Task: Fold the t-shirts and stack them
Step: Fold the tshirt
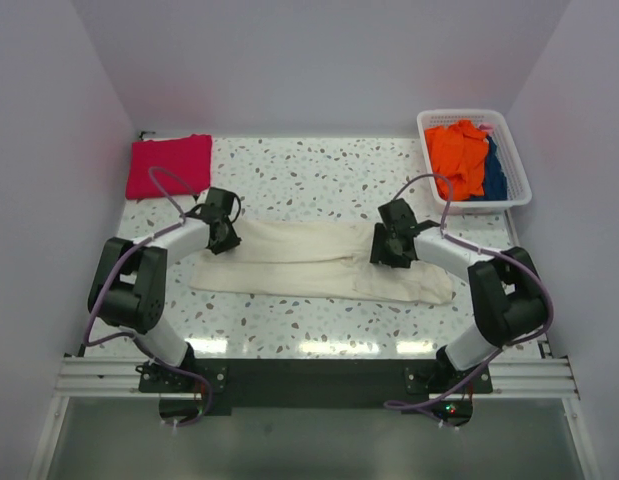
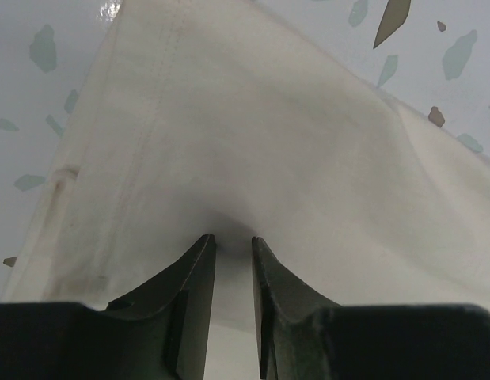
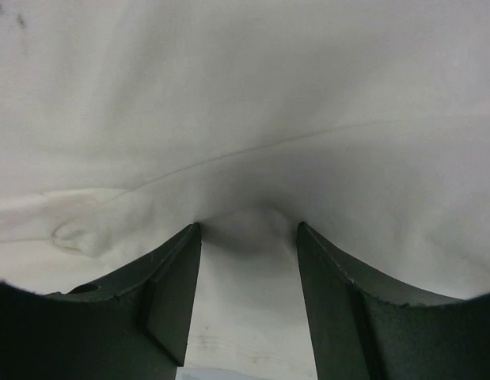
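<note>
The left gripper has its jaws drawn nearly together, with only a thin slot between them, and the cream-white t-shirt lies under the tips, not yet caught between them. It sits on the shirt's left end, close to a stitched hem that runs away from the fingers.

The right gripper stands about half open. A small hump of the same cloth is puckered between its tips, with creases fanning out from it. Whether the jaws actually clamp that hump cannot be told. This gripper is pressed down toward the shirt's right end.

The cream-white t-shirt lies as a long folded band across the middle of the speckled desk, running from left to right between the two arms. The crimson-pink t-shirt lies folded in the far left corner, well apart from the cream one. In the far right corner stands a white basket holding an orange cloth and a blue cloth.
</note>
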`<action>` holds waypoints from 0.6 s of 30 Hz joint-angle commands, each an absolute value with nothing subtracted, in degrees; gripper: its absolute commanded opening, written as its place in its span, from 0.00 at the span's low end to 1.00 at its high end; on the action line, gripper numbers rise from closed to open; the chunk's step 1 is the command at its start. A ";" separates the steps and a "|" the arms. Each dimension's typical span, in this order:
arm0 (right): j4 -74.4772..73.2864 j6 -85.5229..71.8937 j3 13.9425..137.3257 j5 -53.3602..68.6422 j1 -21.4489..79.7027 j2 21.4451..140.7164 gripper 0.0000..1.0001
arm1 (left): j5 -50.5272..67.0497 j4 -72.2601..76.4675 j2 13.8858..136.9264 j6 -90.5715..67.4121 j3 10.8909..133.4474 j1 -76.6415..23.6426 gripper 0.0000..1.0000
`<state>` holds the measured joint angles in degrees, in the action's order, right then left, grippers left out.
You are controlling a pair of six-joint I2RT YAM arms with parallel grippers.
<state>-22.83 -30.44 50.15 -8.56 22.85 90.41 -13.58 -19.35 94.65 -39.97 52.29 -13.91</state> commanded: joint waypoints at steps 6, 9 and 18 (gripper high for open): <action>-20.22 -30.85 51.50 -9.23 22.85 92.37 0.56 | -14.59 -18.55 94.66 -42.71 49.66 -14.06 0.33; -19.78 -30.76 52.20 -8.44 22.85 94.56 0.56 | -12.92 -17.23 94.40 -44.38 46.33 -14.06 0.33; -19.86 -30.15 60.27 -5.89 23.64 104.74 0.56 | -7.22 -16.08 87.02 -46.32 36.13 -14.15 0.33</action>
<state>-21.71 -30.24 57.89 -8.40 22.87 98.80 -12.53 -10.04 87.33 -44.60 41.15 -13.89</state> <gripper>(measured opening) 0.560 0.330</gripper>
